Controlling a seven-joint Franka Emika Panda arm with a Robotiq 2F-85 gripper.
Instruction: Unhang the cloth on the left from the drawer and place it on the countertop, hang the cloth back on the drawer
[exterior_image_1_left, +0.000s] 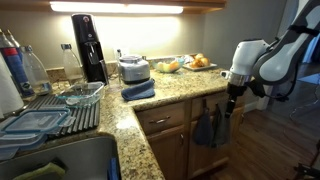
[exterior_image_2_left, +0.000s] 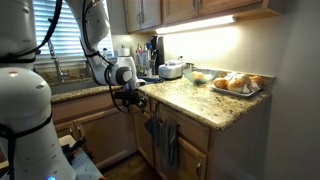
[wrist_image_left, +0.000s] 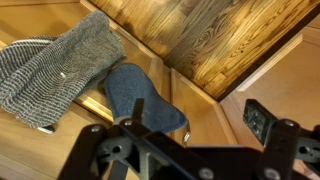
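Two fingers (wrist_image_left: 268, 128) spread wide, gripping nothing, near the cloth (wrist_image_left: 140, 95) hanging beside a grey cloth (wrist_image_left: 60, 65) on the drawer (exterior_image_1_left: 200, 104)

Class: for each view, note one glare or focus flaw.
In both exterior views an under-cabinet light strip blows out white; in an exterior view the near robot arm looks soft; in the wrist view the gripper is dark and blurred, the blue cloth sharper.

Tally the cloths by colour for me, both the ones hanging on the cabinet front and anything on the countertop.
Slate-blue cloth, hanging: 1
Grey cloth, hanging: 1
Folded blue towel on the countertop: 1
Total: 3
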